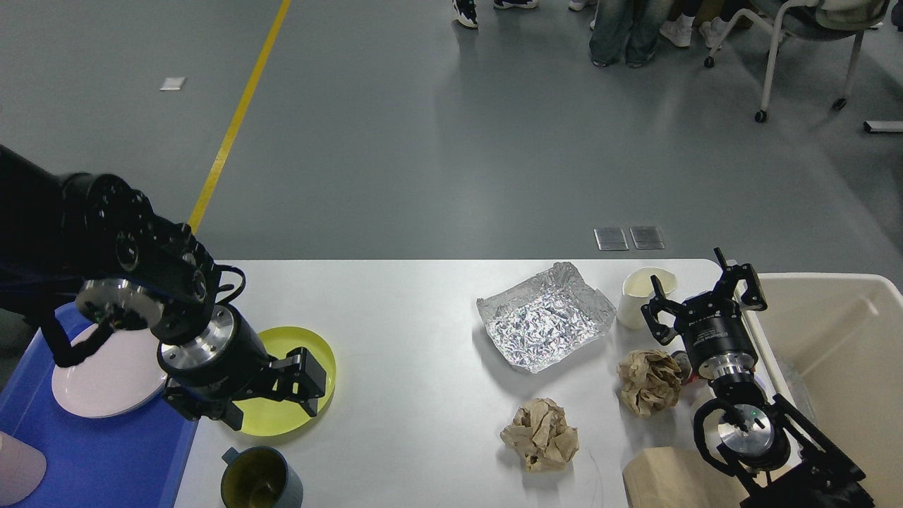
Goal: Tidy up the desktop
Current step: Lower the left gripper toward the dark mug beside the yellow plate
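Yellow plate [282,381] behind left gripper [271,402] in view, on white desktop [409,331] beside blue tray [106,451]. Jaws spread, empty, high above desktop. Right gripper [702,296] open, empty, far side by paper cup [642,296].

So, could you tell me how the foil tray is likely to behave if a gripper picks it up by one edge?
The foil tray looks thin and heavily creased, so it would probably bend or crush rather than hold its shape. It appears empty, so likely very light and apt to slide on the smooth desktop if pushed. Its shiny walls may slip between the fingers.
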